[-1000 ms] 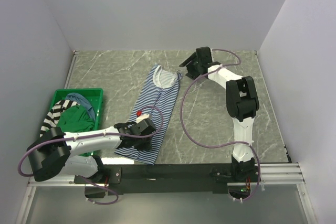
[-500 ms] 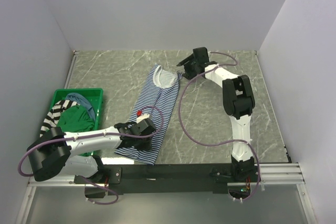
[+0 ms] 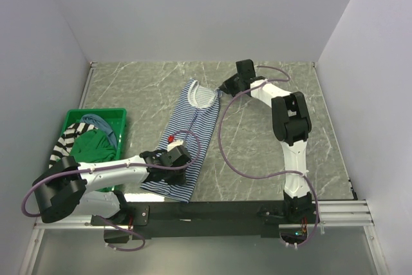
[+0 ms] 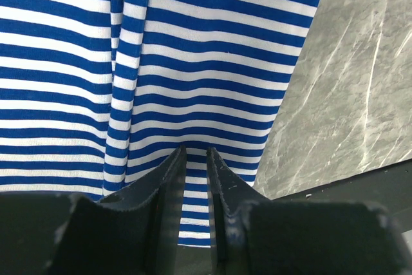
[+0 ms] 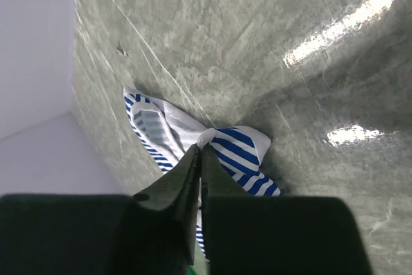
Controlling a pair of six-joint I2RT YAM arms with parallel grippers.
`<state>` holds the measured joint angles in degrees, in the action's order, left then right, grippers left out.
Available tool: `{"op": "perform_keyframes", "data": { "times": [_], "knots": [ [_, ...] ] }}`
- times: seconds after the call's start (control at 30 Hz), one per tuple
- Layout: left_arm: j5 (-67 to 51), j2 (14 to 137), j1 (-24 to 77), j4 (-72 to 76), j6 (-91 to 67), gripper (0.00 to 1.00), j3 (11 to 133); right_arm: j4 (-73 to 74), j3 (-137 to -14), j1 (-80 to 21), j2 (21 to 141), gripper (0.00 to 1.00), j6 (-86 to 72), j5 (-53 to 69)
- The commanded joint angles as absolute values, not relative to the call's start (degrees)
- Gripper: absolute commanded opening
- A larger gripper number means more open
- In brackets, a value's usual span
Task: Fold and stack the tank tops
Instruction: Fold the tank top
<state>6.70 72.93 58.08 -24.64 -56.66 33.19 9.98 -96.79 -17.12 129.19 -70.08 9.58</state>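
A navy-white striped tank top point(image 3: 190, 134) lies folded lengthwise on the marble table, neck end far and hem near. My left gripper point(image 3: 168, 161) sits at its near hem. In the left wrist view the narrow jaws point(image 4: 195, 154) have striped cloth point(image 4: 212, 62) filling the gap between them. My right gripper point(image 3: 226, 85) is at the far right shoulder strap. The right wrist view shows the gripper point(image 5: 201, 149) pinched shut on the strap's white edge point(image 5: 241, 143). A green top point(image 3: 93, 147), a black-white striped top point(image 3: 66, 137) and a dusty blue top point(image 3: 103, 123) lie bunched in the bin.
A rigid green plastic bin point(image 3: 117, 114) stands at the left side of the table, beside the left arm. White walls close in the table at the back and both sides. A black rail point(image 3: 212, 210) runs along the near edge.
My right gripper has shifted slightly left onto the shoulder strap and closed on it. The left gripper and the striped top have not moved.
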Motion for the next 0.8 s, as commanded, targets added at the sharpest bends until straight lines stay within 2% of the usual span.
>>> {"op": "perform_keyframes", "data": {
  "times": [0.0,0.03,0.33,0.77],
  "knots": [
    [5.8,73.9,58.3,-27.9,-56.3,0.26,30.1,8.8,-97.6,-17.5,129.3,0.02,-67.3,9.1],
    [5.7,73.9,58.3,-27.9,-56.3,0.26,29.9,9.0,-98.0,-17.5,129.4,0.0,-65.5,9.1],
    [4.7,73.6,58.3,-26.6,-57.1,0.26,28.4,15.4,-106.9,-17.5,130.8,0.0,-44.7,6.8],
    [3.8,74.9,58.3,-26.1,-57.0,0.25,28.1,9.3,-102.5,-18.2,125.0,0.0,-23.1,6.6]
  ]
}}
